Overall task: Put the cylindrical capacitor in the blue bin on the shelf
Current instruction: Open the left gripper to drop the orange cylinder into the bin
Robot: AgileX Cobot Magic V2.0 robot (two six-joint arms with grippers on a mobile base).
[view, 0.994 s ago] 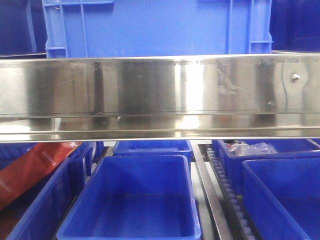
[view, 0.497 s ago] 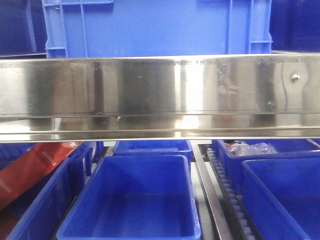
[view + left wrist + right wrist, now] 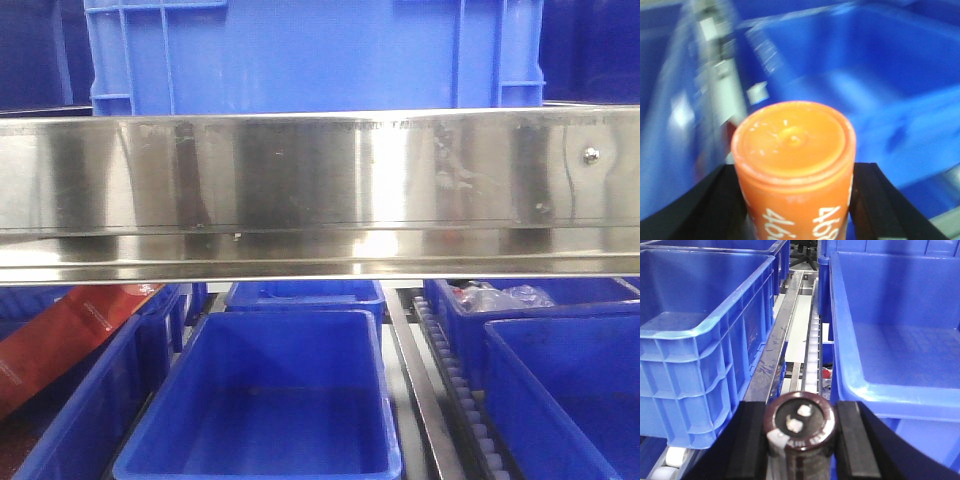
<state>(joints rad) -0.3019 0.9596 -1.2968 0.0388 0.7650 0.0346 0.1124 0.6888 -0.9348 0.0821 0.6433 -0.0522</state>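
Right tool (image 3: pixel 801 445): clamped on cylindrical capacitor (image 3: pixel 800 421), lower centre. Left tool (image 3: pixel 795 212): clamped on orange cylinder (image 3: pixel 794 145) marked 469. Shelf (image 3: pixel 320 180), lower left: blue bin (image 3: pixel 100 400) holding red packet (image 3: pixel 60 340).

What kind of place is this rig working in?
Probably a factory or warehouse parts store, flow-rack style: rows of blue bins, a stainless-steel shelf rail, and roller tracks between the bin lanes.

Capacitor (image 3: pixel 800 427) sits before roller track (image 3: pixel 813 347), between two bins (image 3: pixel 705 329)
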